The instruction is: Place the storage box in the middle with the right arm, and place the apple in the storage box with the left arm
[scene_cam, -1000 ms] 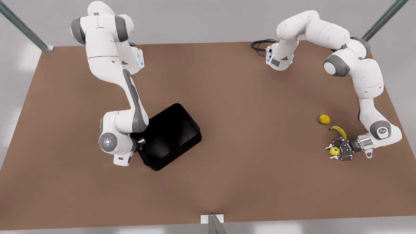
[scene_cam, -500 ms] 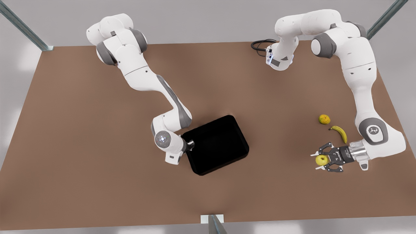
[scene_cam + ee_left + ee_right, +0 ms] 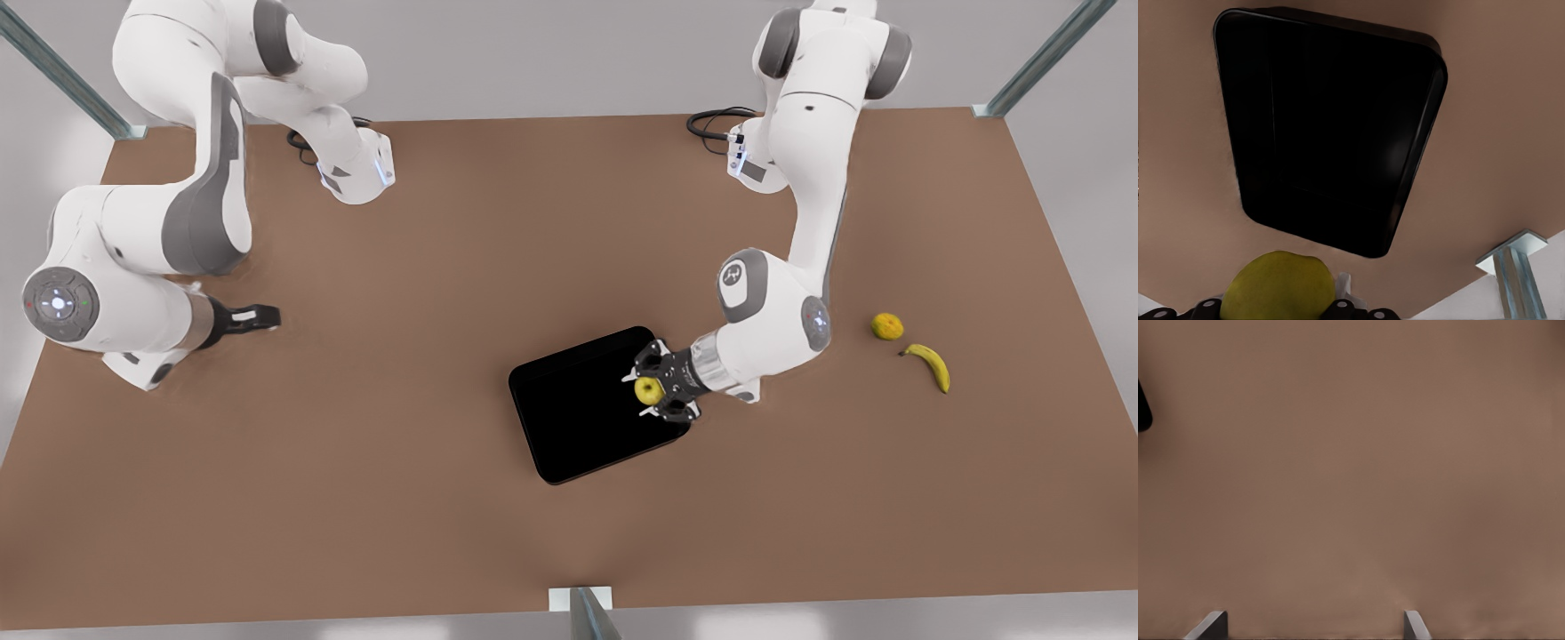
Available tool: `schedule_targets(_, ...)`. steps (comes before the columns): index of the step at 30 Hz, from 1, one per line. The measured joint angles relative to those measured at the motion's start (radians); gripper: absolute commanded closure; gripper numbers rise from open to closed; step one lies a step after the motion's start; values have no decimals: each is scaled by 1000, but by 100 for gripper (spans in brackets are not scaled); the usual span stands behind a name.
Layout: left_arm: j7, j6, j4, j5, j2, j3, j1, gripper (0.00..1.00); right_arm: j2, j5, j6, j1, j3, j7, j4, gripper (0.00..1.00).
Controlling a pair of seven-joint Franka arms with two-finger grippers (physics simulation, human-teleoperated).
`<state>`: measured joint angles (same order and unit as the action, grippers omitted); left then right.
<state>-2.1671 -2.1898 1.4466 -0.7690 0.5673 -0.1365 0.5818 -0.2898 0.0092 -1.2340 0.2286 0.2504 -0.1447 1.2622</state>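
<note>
The apple [image 3: 648,388], small and yellow-green, sits pinched between the fingers of the left claw [image 3: 648,389], which hangs over the storage box [image 3: 578,418] near the box's edge on the front view's right. From the front I can't tell whether the fruit is touching the box floor or held clear above it. The storage box itself lies flat on the brown tabletop [image 3: 444,533] about in the middle, turned at a slight angle, glossy black with rounded corners and low walls; its floor looks bare apart from the apple poised over that one side. The left wrist view looks down past the apple [image 3: 1278,285] onto the whole storage box [image 3: 1331,133] below, and there the dark inside shows nothing lying in it, a thing the front view leaves less plain because of the claw in the way. Farther off toward the front view's right, well apart from the box, a banana [image 3: 930,364] and a rough orange-yellow fruit [image 3: 886,326] lie near each other on the tabletop. Away on the front view's left, the right claw [image 3: 258,317] waits above the bare tabletop, well apart from the box, its fingers spread wide apart with nothing between them. The right wrist view shows two finger tips [image 3: 1415,625] spread over plain brown surface.
</note>
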Motion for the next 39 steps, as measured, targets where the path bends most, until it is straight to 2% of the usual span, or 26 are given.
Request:
schedule_targets(5,-55,-107,0,100,120,-2,102,46,160,-41,-51,-121,-43,-10,110,0)
schedule_targets(6,-55,-111,0,123,133,0,102,19,162,-42,-54,-122,-48,-10,112,0)
schedule_targets(7,-55,-111,0,151,148,0,104,0,162,-42,-55,-124,-48,-10,118,0)
schedule_targets(14,-45,-116,-1,248,156,0,105,0,159,-41,-50,-132,-48,-15,118,0)
schedule_targets(16,-45,-113,-43,257,146,-13,98,0,159,-43,-53,-132,-48,-15,117,0)
schedule_targets(20,-2,-74,-91,276,7,-326,88,0,164,-43,-47,-133,-48,-16,117,0)
schedule_targets(21,193,-26,-82,304,-13,-335,72,0,163,-43,-45,-134,-48,-16,117,0)
schedule_targets(25,1272,331,-77,355,-170,-335,-186,0,164,-43,-29,-137,-50,-16,115,0)
schedule_targets(27,1852,496,71,401,-426,-285,-265,0,159,-43,-21,-136,-50,-15,117,0)
schedule_targets(28,1930,509,131,454,-514,-159,-305,0,155,-43,-17,-137,-50,-15,116,0)
schedule_targets(29,2077,548,135,506,-539,-64,-324,0,155,-42,-15,-136,-50,-15,115,0)
schedule_targets(31,2146,719,-39,580,-448,24,-320,0,155,-42,-15,-137,-50,-15,115,0)
schedule_targets(33,2207,653,-67,654,-351,113,-488,0,155,-42,-15,-137,-50,-16,117,0)
schedule_targets(34,2209,625,-79,689,-317,123,-439,0,155,-42,-15,-136,-50,-16,117,0)
schedule_targets(36,2206,630,-87,735,-307,125,-454,0,155,-41,-13,-137,-50,-16,115,0)
schedule_targets(37,2182,624,-34,749,-357,129,-448,0,155,-42,-13,-137,-50,-16,116,0)
schedule_targets(39,2156,527,190,769,-510,131,-429,0,155,-42,-13,-138,-50,-16,117,0)
